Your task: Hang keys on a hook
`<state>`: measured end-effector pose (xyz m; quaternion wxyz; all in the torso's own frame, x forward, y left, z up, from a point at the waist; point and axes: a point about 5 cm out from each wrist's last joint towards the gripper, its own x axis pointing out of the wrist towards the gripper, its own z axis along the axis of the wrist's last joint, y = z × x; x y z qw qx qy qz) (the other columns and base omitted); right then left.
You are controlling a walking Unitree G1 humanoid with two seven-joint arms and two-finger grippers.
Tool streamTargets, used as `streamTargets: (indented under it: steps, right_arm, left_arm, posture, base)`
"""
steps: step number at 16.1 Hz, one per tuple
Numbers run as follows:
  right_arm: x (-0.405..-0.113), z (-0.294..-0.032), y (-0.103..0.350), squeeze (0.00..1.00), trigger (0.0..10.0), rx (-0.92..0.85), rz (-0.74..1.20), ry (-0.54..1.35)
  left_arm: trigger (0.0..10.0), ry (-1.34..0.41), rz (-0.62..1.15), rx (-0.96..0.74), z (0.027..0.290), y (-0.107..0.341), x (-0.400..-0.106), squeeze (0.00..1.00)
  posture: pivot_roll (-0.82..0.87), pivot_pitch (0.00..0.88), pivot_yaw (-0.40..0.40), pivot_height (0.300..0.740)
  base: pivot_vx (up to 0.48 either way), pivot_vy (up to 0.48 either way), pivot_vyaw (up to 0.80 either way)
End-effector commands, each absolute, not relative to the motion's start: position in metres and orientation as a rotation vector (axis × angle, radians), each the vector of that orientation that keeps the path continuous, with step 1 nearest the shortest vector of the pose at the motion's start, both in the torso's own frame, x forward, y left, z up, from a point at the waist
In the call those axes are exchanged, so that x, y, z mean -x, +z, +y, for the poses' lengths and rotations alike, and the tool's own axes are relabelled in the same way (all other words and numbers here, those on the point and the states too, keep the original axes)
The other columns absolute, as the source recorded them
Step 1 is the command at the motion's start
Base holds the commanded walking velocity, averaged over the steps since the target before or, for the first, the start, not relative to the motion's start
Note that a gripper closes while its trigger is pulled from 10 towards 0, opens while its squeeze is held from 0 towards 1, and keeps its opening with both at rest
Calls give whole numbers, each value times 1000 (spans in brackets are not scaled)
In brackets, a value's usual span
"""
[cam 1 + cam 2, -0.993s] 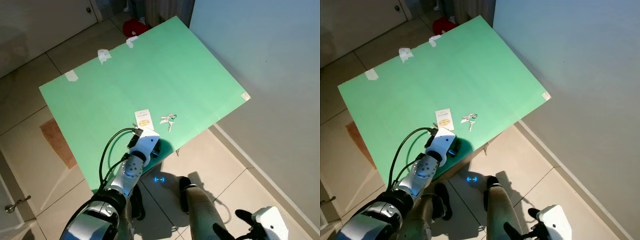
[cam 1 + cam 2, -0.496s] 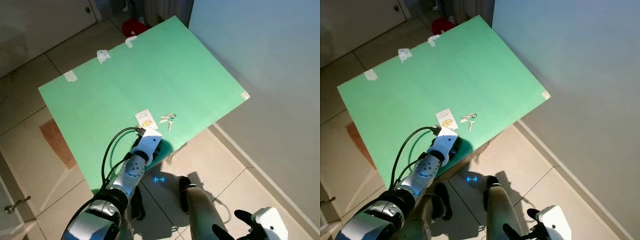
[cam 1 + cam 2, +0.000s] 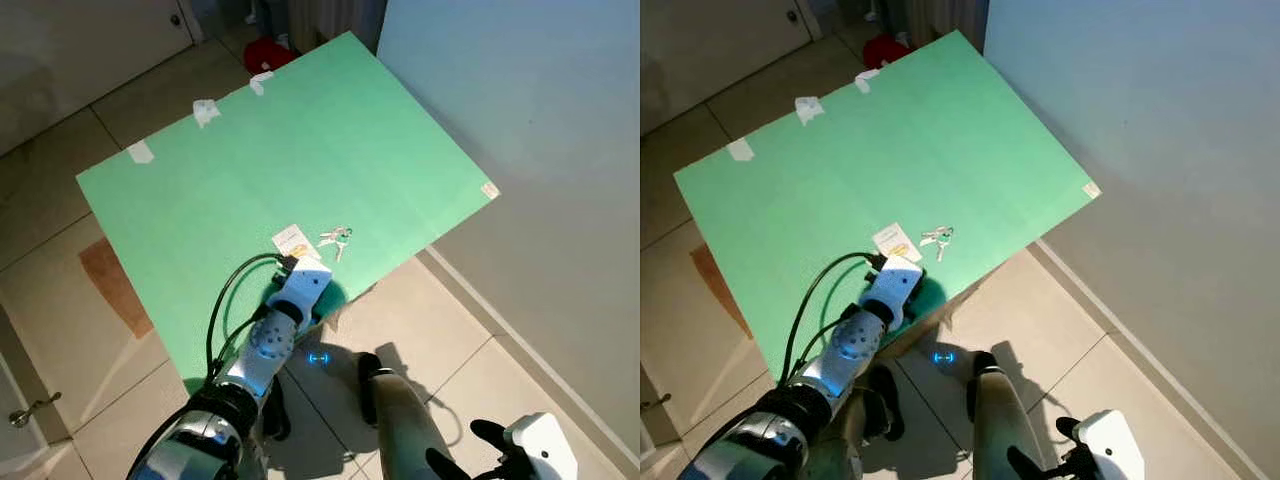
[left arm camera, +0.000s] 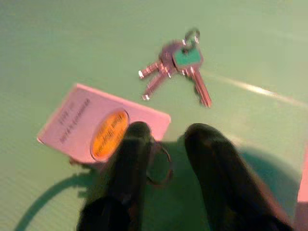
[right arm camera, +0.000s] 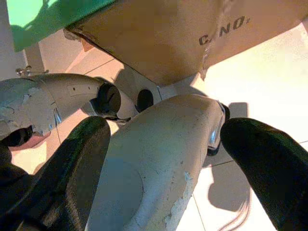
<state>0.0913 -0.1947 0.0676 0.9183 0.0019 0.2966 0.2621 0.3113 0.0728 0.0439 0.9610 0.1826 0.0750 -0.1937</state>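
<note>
On the green bench (image 3: 300, 140) the keys (image 3: 337, 238) lie flat near the front edge, a small silver bunch with one green-headed key. Just beside them, toward the robot's left, lies a pale pink tag (image 4: 96, 127) with an orange oval on it. The left hand (image 4: 171, 139) hangs low over the bench at the tag's near edge, its two black fingers (image 4: 132, 159) parted by a small gap and holding nothing. One finger overlaps the corner of the tag, and a thin ring (image 4: 161, 163) lies on the bench between the fingers. The keys sit a little way beyond the fingertips, apart from them. The hand's shadow falls dark on the green surface beneath it. The left arm (image 3: 265, 345) reaches up from the lower edge of the head view, a black cable (image 3: 225, 300) looping along it.

The right hand (image 5: 163, 139) hangs low by the robot's leg (image 5: 159, 163) over the tiled floor (image 3: 470, 330), its fingers set wide apart and empty. A cardboard box (image 5: 159, 33) shows under the bench. Bits of white tape (image 3: 205, 110) sit along the far edge of the bench, and a red thing (image 3: 268, 55) lies on the floor beyond it.
</note>
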Motion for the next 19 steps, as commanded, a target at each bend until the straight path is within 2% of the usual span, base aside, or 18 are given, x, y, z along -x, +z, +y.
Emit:
streamTargets:
  steps: [1, 3, 4, 5, 6, 7, 11, 14, 19]
  right_arm:
    - [-86, -195, 66, 0, 10000, -18, 642, 529]
    - [-86, -195, 66, 0, 10000, -18, 642, 531]
    - [-87, -195, 66, 0, 10000, -17, 643, 533]
    - [-87, -195, 66, 0, 10000, -17, 644, 534]
    - [-88, -194, 66, 0, 10000, -17, 645, 536]
    - [-88, -194, 65, 0, 10000, -17, 648, 538]
    - [-87, -195, 63, 0, 10000, -16, 653, 533]
    - [-86, -197, 64, 0, 10000, -37, 633, 528]
    - [-89, -196, 70, 0, 10000, -44, 621, 574]
  left_arm:
    - [0, -396, 171, -345, 75, 41, -307, 0]
    - [0, -391, 162, -335, 76, 45, -309, 0]
    - [3137, -383, 171, -349, 77, 45, -310, 0]
    - [3137, -378, 176, -359, 77, 44, -309, 0]
    - [10000, -389, 182, -373, 74, 42, -308, 0]
    - [10000, -421, 176, -363, 65, 43, -307, 1000]
    - [10000, -373, 236, -358, 65, 35, -306, 1000]
    - [10000, -273, 272, -430, 74, 26, -300, 1000]
    - [10000, -309, 255, -415, 63, 27, -296, 1000]
  posture:
    - [-470, 387, 7, 740]
    - [-465, 388, 6, 740]
    - [-462, 387, 5, 740]
    - [-462, 387, 5, 740]
    - [-462, 389, 3, 740]
    - [-463, 389, 3, 740]
    - [-472, 389, 5, 740]
    - [-473, 392, 8, 740]
    - [-470, 390, -2, 740]
  base:
    - [0, 0, 0]
    - [0, 0, 0]
    - [0, 0, 0]
    - [0, 0, 0]
    - [0, 0, 0]
    - [0, 0, 0]
    - [0, 0, 0]
    - [0, 0, 0]
    - [0, 0, 0]
